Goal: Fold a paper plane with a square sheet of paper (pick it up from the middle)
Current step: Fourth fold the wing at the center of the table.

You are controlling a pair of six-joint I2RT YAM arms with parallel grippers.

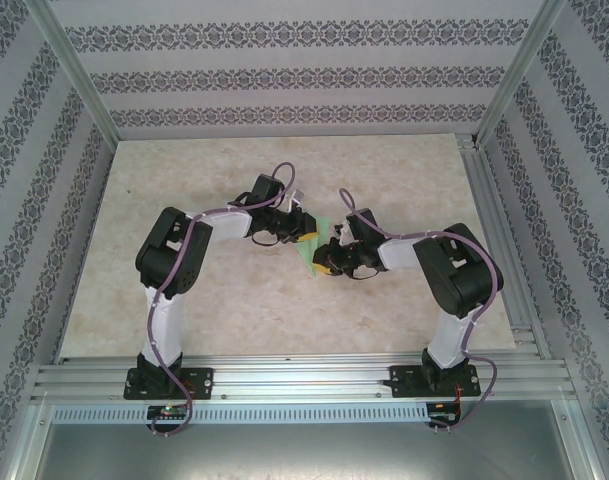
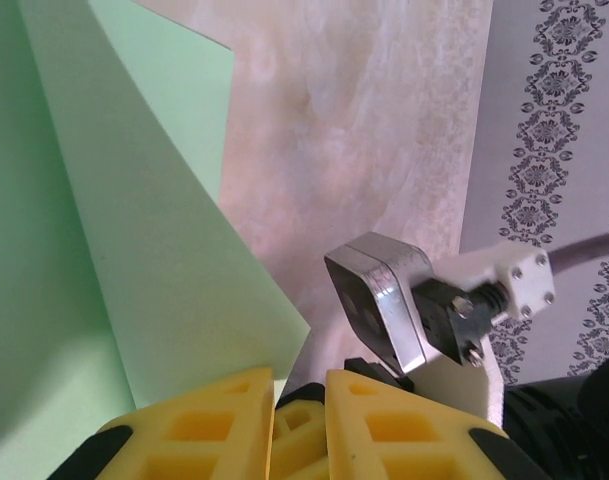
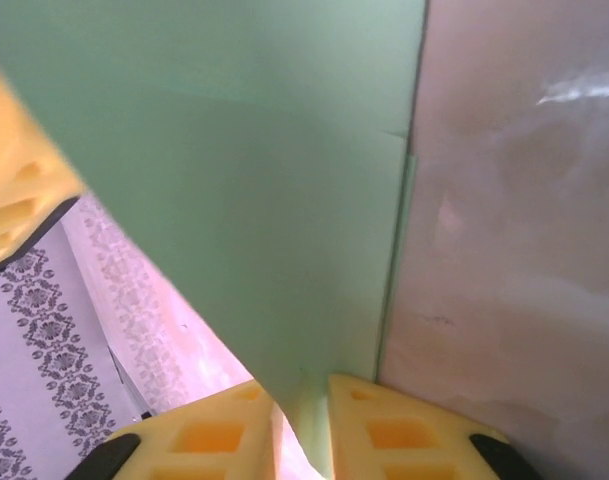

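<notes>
The light-green sheet of paper [image 1: 310, 255] hangs folded between my two grippers above the middle of the table, its narrow end pointing toward me. In the left wrist view the paper [image 2: 134, 250] is creased and runs down behind the left finger [image 2: 199, 425]. My left gripper [image 2: 299, 385] has a narrow gap with no paper pinched in it. In the right wrist view the paper [image 3: 264, 180] drops into the slot of my right gripper [image 3: 302, 390], lying against the right finger [image 3: 404, 430] with light showing on its other side. Seen from the top, the left gripper [image 1: 306, 238] and right gripper [image 1: 328, 264] nearly touch.
The beige marbled table [image 1: 184, 300] lies below, with patterned walls [image 1: 284, 75] around it and an aluminium rail [image 1: 284, 378] at the near edge. The right arm's wrist camera block [image 2: 379, 300] sits close in front of my left fingers. A left finger [image 3: 19, 180] crosses the right wrist view.
</notes>
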